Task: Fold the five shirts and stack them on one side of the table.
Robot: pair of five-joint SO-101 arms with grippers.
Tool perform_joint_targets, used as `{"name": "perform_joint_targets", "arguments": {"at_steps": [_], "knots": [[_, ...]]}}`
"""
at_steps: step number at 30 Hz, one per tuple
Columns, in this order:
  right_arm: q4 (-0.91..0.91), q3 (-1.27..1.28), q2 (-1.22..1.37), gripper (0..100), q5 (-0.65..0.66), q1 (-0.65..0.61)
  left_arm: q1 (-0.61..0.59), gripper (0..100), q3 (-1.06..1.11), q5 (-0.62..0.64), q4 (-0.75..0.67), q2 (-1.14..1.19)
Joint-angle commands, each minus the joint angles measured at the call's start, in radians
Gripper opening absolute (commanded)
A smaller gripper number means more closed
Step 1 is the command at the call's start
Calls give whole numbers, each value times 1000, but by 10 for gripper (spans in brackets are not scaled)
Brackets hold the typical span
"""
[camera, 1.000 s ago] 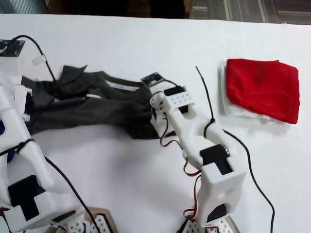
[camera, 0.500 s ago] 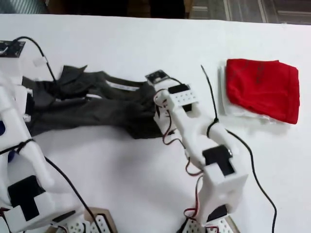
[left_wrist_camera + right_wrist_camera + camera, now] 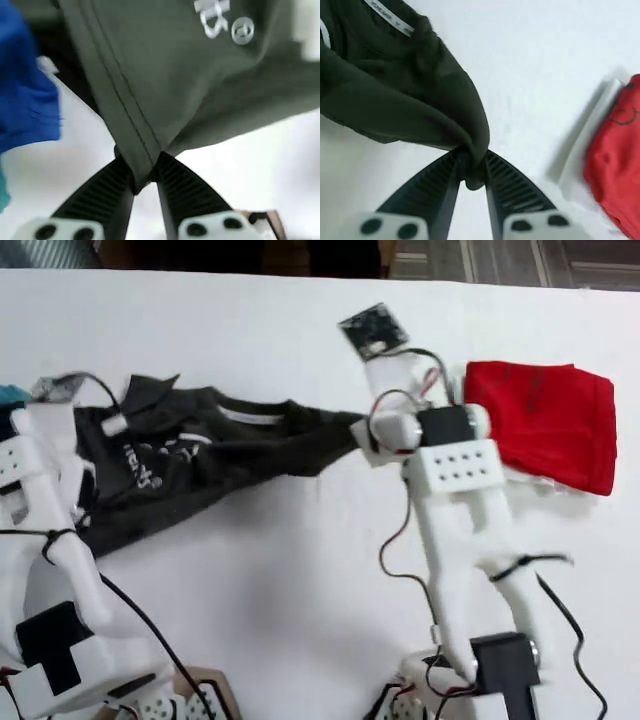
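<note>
The dark shirt is held drawn out lengthwise — the right gripper pinches its bunched end just beside the folded red shirt, the left gripper clamps a hem at the end far from it — its long axis pointing at that red shirt.

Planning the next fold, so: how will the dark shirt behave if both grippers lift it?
Probably floppy: the dark shirt bunches into folds where the right gripper and left gripper pinch it. It likely sags between them, since its middle lies wrinkled on the table. Seems light: small pinches hold it.
</note>
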Motion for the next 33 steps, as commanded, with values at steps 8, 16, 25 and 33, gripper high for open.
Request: {"name": "perform_joint_targets", "arguments": {"at_steps": [8,16,25,33], "knots": [[18,-14,-61,20,87,177,0,230,73,-95,-51,-52],[19,-14,-68,20,110,182,48,229,-41,-115,-112,-17],[18,-14,-61,20,112,180,86,229,151,-126,-454,215],[12,-14,-59,20,112,200,94,221,113,-173,-296,304]]}}
